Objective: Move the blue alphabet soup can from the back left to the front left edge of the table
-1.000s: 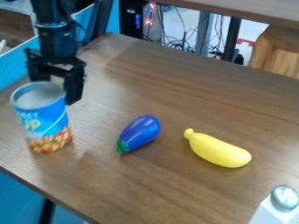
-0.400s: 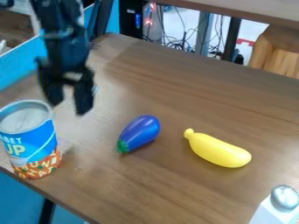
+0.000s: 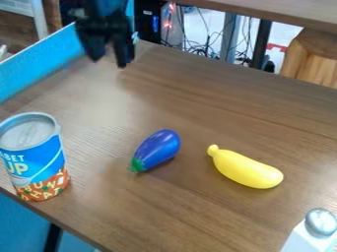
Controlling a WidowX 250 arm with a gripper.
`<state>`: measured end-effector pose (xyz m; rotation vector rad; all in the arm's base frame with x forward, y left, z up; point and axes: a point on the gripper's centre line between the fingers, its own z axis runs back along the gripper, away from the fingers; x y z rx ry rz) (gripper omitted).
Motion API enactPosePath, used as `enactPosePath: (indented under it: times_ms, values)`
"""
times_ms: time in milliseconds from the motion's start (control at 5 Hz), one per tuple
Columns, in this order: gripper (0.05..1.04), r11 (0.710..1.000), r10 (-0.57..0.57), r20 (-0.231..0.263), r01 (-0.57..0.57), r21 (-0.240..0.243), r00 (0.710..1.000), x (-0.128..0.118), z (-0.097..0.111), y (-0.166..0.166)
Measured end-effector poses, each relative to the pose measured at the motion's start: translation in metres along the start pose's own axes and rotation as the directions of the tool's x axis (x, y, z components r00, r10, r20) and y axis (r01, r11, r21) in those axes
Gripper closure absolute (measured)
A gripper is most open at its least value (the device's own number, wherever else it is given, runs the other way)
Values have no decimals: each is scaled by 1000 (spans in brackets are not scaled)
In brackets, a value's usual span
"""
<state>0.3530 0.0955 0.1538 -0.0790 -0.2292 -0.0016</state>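
Note:
The black gripper (image 3: pixel 109 60) hangs over the table's far left corner, its two fingers apart with nothing between them. A soup can (image 3: pixel 34 157) with a blue and orange label stands upright near the table's left edge, well in front of the gripper. Mid-table lies a blue toy eggplant (image 3: pixel 157 149), its green stem end towards the front left. To its right is a yellow toy banana (image 3: pixel 245 168), lying on its side and apart from the eggplant.
A white object with a rounded silver top (image 3: pixel 320 222) stands at the lower right corner. The wooden table (image 3: pixel 197 98) ends at a blue panel (image 3: pixel 41 69) on the left. Cables and a wooden stool (image 3: pixel 313 59) are behind it.
The can has shifted towards the front left and stands apart from the gripper. The gripper has moved up and back to the far left corner. Eggplant and banana have stayed put.

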Motion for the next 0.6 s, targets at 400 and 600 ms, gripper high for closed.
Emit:
enactPosePath:
  times_ms: [400,600]
  values:
    - [83,964,-263,-174,266,-10,949,-27,3,-92]
    - [83,949,-309,-203,317,3,929,-43,-2,-115]
